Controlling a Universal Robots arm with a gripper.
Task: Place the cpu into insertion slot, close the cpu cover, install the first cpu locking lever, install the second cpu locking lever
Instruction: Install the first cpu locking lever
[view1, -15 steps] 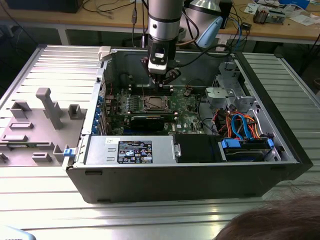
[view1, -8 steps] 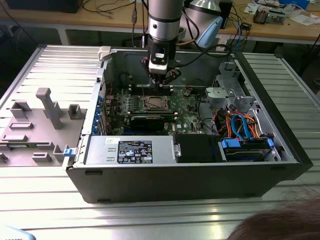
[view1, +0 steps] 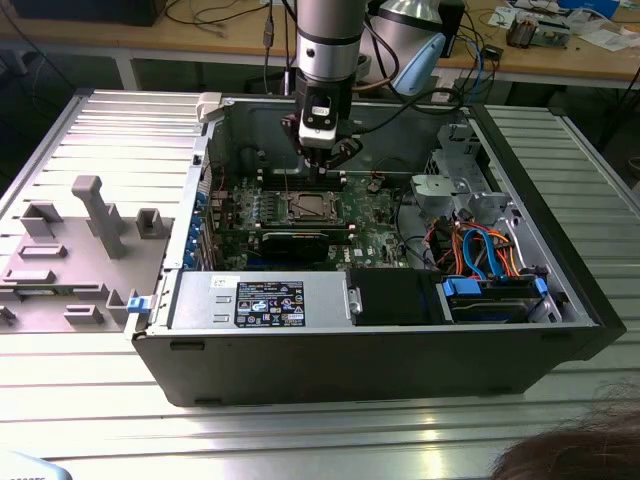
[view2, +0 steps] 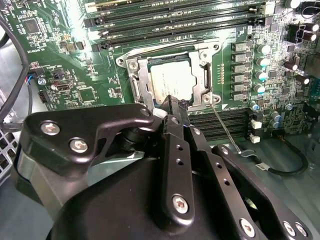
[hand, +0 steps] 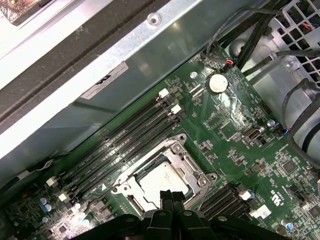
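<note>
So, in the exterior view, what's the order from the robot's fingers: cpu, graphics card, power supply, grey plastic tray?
1. cpu, just below.
2. graphics card, beside the cpu.
3. power supply, toward the camera.
4. grey plastic tray, exterior view's far left.

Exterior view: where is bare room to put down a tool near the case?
Free: the ribbed table between the case and the near edge, and its strip at the exterior view's right. Crowded: the grey fixture at that view's left, and the case's inside around the gripper and cables.
</note>
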